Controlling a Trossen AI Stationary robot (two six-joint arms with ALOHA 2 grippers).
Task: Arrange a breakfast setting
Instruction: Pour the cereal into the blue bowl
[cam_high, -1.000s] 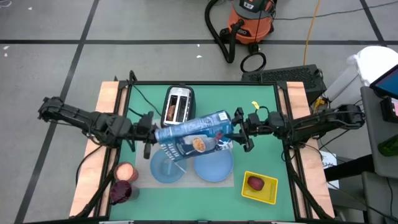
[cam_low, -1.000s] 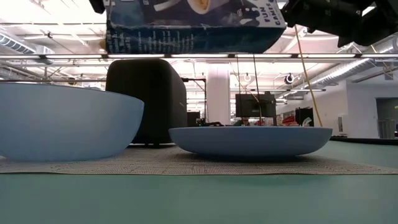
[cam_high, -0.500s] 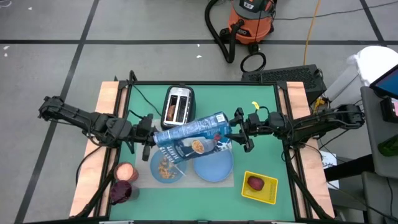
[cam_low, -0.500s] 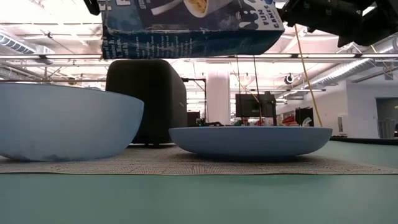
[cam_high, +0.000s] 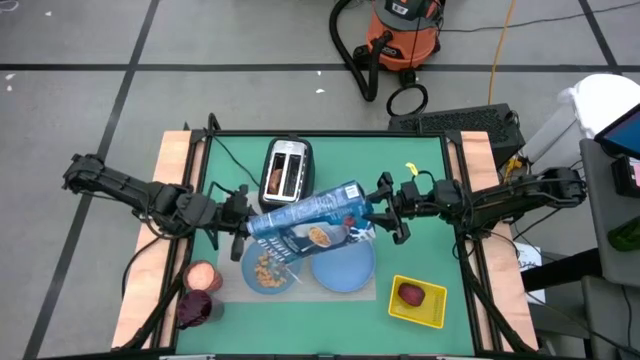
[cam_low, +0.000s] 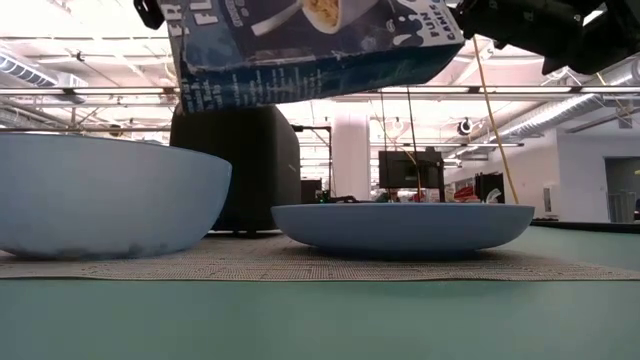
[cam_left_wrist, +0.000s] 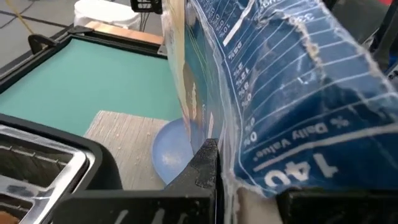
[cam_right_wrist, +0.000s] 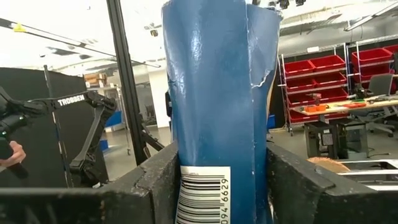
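A blue cereal box (cam_high: 310, 208) hangs crosswise over the grey mat (cam_high: 228, 288), held between both grippers; in the low view the cereal box (cam_low: 310, 45) slopes down to the left. My left gripper (cam_high: 243, 222) is shut on its left end and my right gripper (cam_high: 380, 210) on its right end. Below the left end, the light-blue bowl (cam_high: 285, 283) sits on the mat with cereal in it. The light-blue plate (cam_high: 343, 268) rests beside it. A dark red fruit (cam_high: 411, 294) lies in the yellow tray (cam_high: 436, 309). My left gripper pinches the box's crumpled left end (cam_left_wrist: 249, 177) between its two fingers (cam_left_wrist: 204, 165), coming level from the table's left. That end hangs lowest, over the bowl, clear of it. My right gripper pinches the box's barcode end (cam_right_wrist: 205, 193) between its two fingers (cam_right_wrist: 155, 180), from the table's right, along the box. The box is lifted clear, this end the higher.
The black-and-silver toaster (cam_high: 287, 170) stands on the far side of the box, something brown in one slot. A pinkish thing (cam_high: 200, 275) and a dark red one (cam_high: 195, 308) sit at the near left. Bare green table lies along the far left and the near edge.
The box has tipped: its left end has sunk and its printed face has rolled toward the near edge, while the right end stayed put. Cereal has fallen into the bowl, which was empty a second ago. My left gripper has gone slightly down with that end.
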